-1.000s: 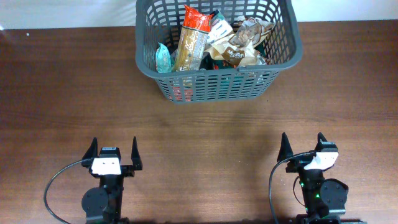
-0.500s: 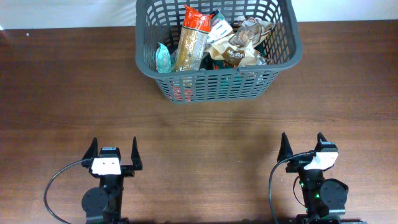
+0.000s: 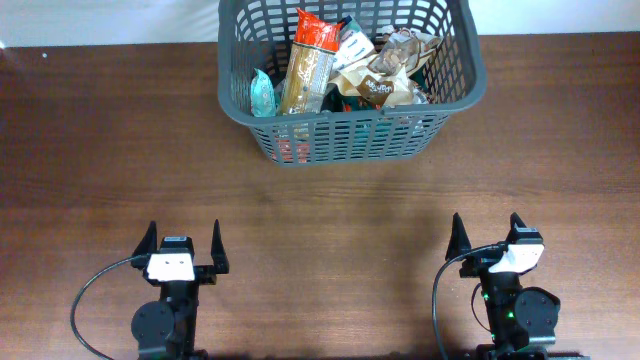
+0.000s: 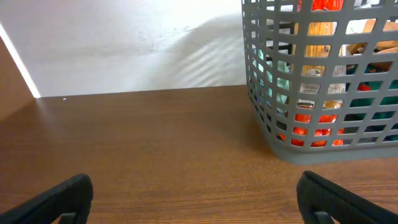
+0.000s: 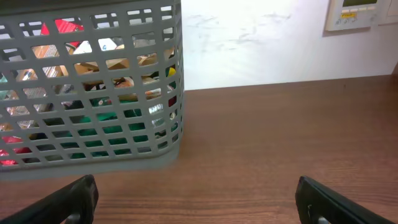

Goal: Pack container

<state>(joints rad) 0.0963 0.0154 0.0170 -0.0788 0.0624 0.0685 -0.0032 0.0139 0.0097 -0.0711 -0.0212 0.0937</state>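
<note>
1. Nothing's changing from a second ago: both arms are sitting parked at the near edge, well apart from the basket (image 3: 350,140).
2. Left gripper (image 3: 183,228) and right gripper (image 3: 486,222) are both gaping wide, holding nothing.
3. Basket's sitting far-middle on the table (image 3: 100,150), stuffed with packets (image 3: 312,55). No loose ones showing, so packing's looking done.

No wording can be read. The packets (image 3: 310,65) in the container (image 3: 350,140) carry print, perhaps a brand name, but it is too small to make out.
</note>
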